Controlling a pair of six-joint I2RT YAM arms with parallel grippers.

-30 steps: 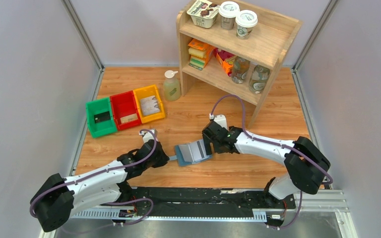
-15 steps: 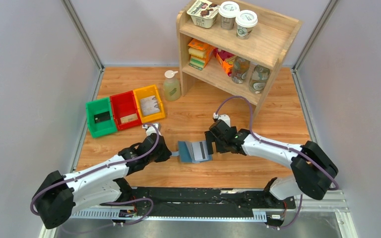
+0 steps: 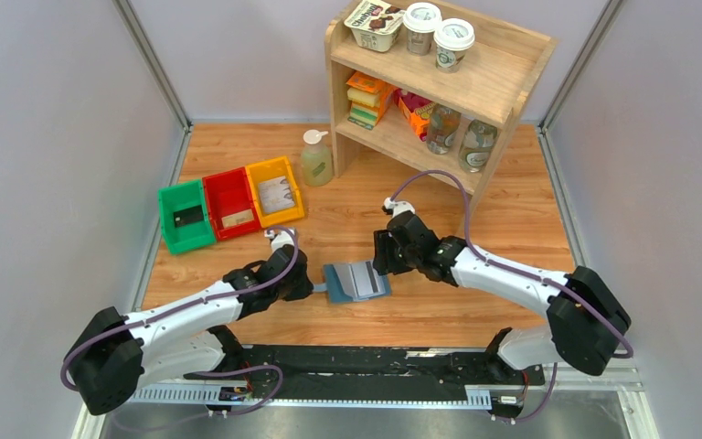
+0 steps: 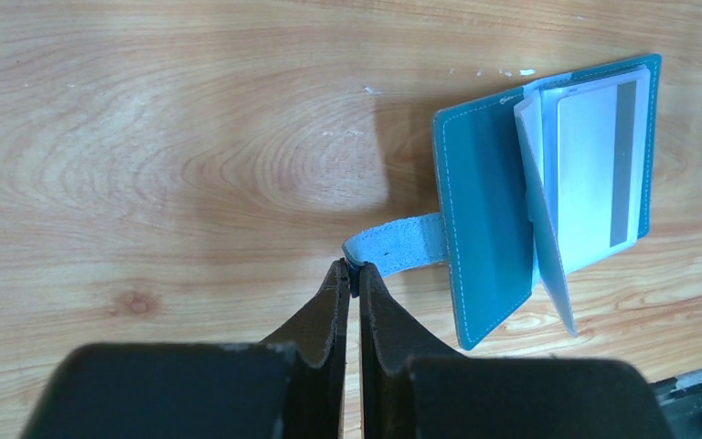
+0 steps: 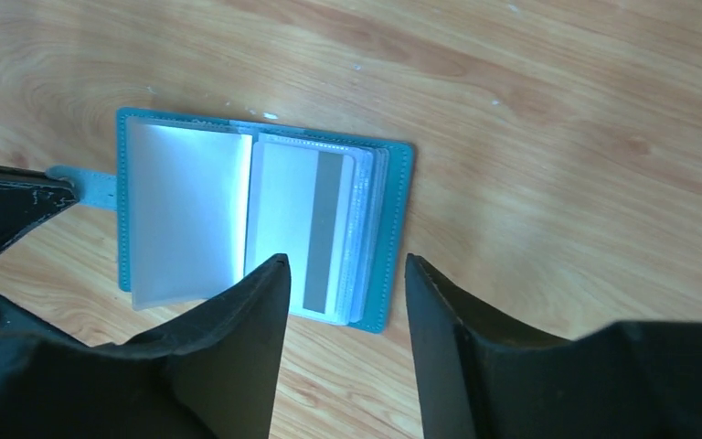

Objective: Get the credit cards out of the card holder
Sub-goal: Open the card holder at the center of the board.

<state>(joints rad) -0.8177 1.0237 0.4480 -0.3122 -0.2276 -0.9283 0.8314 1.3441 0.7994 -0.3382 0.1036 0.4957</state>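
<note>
Near table (image 3: 347, 212) centre, card holder (image 3: 356, 281) lies open (grey-striped card (image 5: 303, 224) showing); left gripper (image 4: 348, 269) pinched tight on its strap (image 4: 400, 243); right gripper (image 5: 345, 261) hovers above, jaws apart, empty.

Both arms share one build: the left arm (image 3: 183, 322) and the right arm (image 3: 503, 271) each carry smooth white shells along their long links, joined by bulky, rounded matt-black housings at the joints. A thin purple cable (image 3: 439, 173) runs the length of each arm, lying against the white shell and looping free near the wrist, where it meets a small white fitting. The left gripper (image 4: 349, 274) has two black fingers that narrow to slim wedge tips, with faint pale scuffs along the edge of the black body behind them. The right gripper (image 5: 343, 265) shows the same black plastic from closer in: thick fingers with flat inner faces and angled, blunt tips.
</note>
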